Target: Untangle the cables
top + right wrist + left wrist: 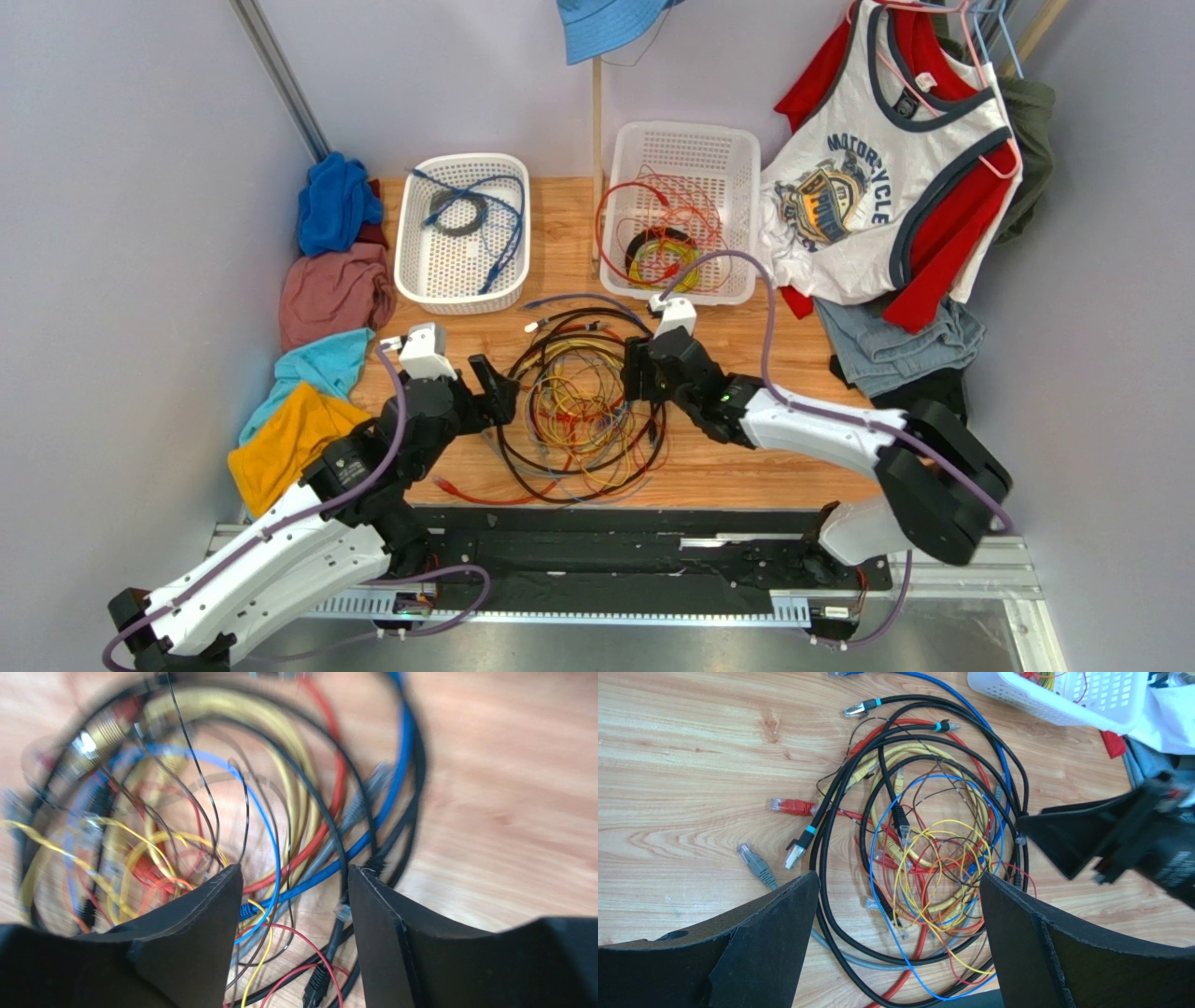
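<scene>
Black, red, yellow cables [582, 406] lie tangled centre of the table [568, 238]. Left gripper [899, 882] wide open, empty; right gripper [295, 875] partly open above several strands. Risk: closing grabs multiple wires, tightening knots.

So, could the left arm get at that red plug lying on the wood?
Probably yes: the red plug lies uncovered on the wood, ahead of the left arm's open jaws and outside the tangle.

The top camera is looking down on the cables [582, 406] from high above; both wrist cameras are facing them closely from opposite sides, sharing them.
</scene>
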`<state>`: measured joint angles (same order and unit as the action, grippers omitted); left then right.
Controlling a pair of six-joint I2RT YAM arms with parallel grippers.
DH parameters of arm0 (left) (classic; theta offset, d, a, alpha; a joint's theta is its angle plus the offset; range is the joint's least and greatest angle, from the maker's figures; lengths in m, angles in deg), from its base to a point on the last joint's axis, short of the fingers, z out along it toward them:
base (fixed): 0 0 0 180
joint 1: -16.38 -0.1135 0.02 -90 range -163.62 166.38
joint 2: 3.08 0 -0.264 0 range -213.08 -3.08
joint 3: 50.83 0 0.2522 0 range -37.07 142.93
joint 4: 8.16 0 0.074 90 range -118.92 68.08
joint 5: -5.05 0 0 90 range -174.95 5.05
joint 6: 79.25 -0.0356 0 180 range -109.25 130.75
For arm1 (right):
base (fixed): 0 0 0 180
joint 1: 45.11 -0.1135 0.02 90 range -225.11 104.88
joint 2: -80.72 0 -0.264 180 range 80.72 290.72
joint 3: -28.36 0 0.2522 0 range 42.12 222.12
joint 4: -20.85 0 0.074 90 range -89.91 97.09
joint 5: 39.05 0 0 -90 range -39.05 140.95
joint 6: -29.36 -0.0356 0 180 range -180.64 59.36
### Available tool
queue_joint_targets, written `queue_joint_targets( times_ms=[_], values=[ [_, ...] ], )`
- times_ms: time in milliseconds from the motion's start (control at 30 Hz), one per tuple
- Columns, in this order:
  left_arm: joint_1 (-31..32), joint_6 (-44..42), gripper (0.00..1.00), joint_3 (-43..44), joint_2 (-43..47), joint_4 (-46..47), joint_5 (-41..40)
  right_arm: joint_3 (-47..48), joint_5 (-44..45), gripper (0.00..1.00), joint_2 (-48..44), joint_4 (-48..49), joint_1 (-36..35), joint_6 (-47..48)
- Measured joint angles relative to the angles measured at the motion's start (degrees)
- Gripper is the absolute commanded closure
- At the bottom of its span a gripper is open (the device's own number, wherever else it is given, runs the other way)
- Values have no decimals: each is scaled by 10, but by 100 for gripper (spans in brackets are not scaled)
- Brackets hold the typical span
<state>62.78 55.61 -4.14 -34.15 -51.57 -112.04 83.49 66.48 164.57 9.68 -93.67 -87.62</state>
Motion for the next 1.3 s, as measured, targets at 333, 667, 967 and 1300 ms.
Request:
queue_joint_targets(
  times_ms=[333,667,967,1300],
  values=[
    [0,0,7,-7,11,1,1,46,45,48,-37,-30,78,3],
    [0,2,7,-19,31,0,11,117,30,50,107,-56,96,14],
    [0,4,7,-29,36,-3,13,148,29,54,189,-66,102,14],
    [0,14,8,-37,34,-2,27,156,35,100,208,-44,103,13]
  ],
)
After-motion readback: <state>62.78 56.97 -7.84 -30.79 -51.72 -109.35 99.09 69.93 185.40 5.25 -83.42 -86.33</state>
